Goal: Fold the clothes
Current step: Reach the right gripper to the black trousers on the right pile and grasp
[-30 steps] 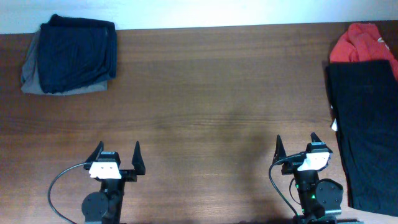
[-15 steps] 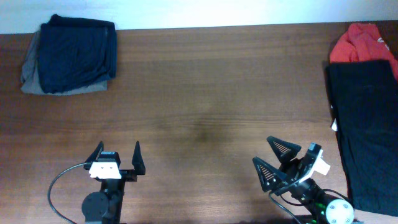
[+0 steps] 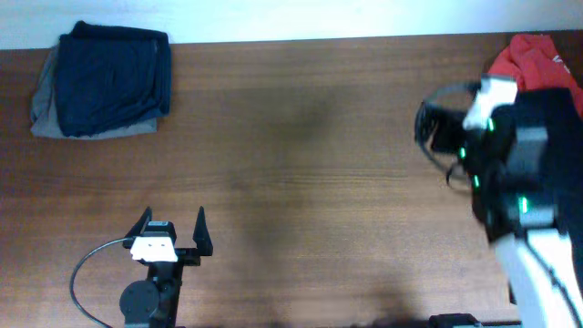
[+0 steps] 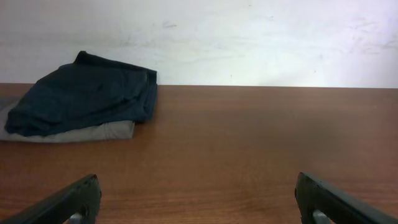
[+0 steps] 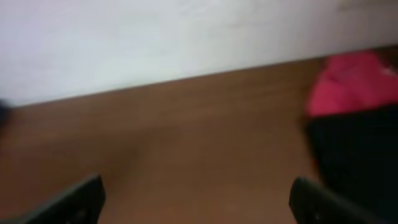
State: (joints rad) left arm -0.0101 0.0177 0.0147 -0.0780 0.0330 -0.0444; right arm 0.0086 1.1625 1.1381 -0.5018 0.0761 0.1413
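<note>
Right arm (image 3: 510, 155) swung from near edge to far right, above black garment (image 5: 357, 155) lying at right edge of worktop (image 3: 301, 137). Right pincer (image 5: 198, 202) wide open, empty; left pincer (image 3: 173, 226) likewise, parked. Cloth looks light, limp: pinch a corner or hem.

Overhead straight down; wrist views low, facing the wall (image 4: 249, 37) (shared tabletop (image 3: 301, 137)).
</note>
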